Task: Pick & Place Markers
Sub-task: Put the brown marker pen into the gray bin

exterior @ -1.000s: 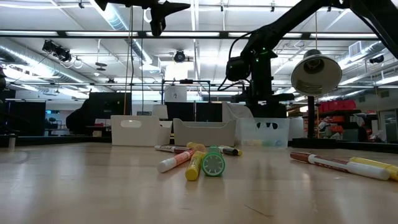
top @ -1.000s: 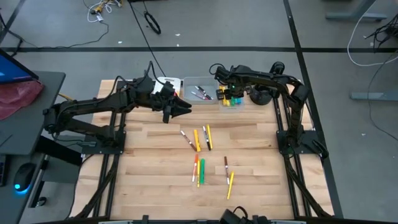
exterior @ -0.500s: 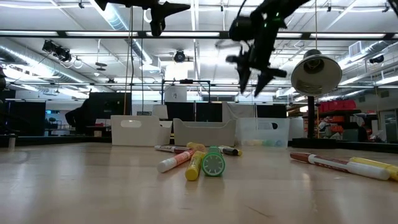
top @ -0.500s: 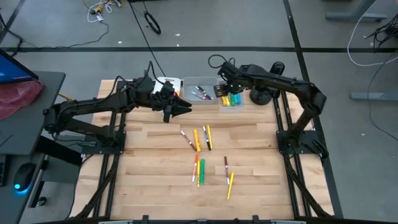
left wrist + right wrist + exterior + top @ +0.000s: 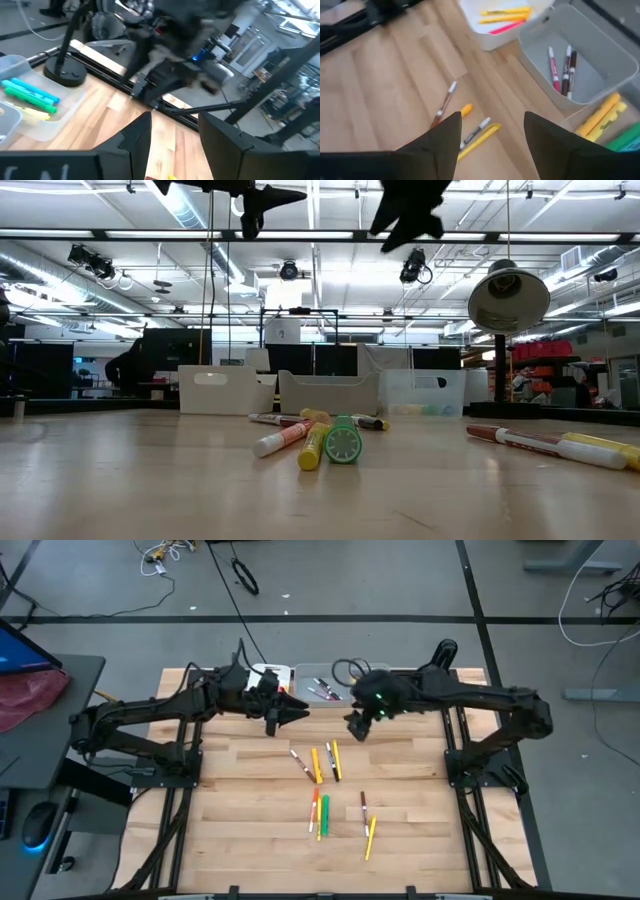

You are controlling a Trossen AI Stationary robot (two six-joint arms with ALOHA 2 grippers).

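Progress: partly done, as I judge it. Some markers already lie in the bins (image 5: 322, 690) at the far edge of the table (image 5: 240, 820); a good number are not yet picked.
Sorted so far: the right wrist view shows three dark and red pens in a grey bin (image 5: 600, 55), yellow and pink ones in a white bin (image 5: 495, 35), and yellow, green and blue ones in a clear bin beside it.
Left to do: loose markers (image 5: 324, 762) lie mid-table in two clusters, a far group of about four and a near group (image 5: 320, 814) of orange, green, brown and yellow pens; roughly nine in all, though the high view is too coarse for a sure count.
Right gripper (image 5: 357, 727): hangs above the table just right of the far loose cluster, near the bins. Its fingers stand well apart with loose pens on the table below showing between them; it holds and touches nothing.
Left gripper (image 5: 295, 714): raised over the far-left part of the table, near the bins, waiting. Its jaws stand partly apart, with nothing between them.
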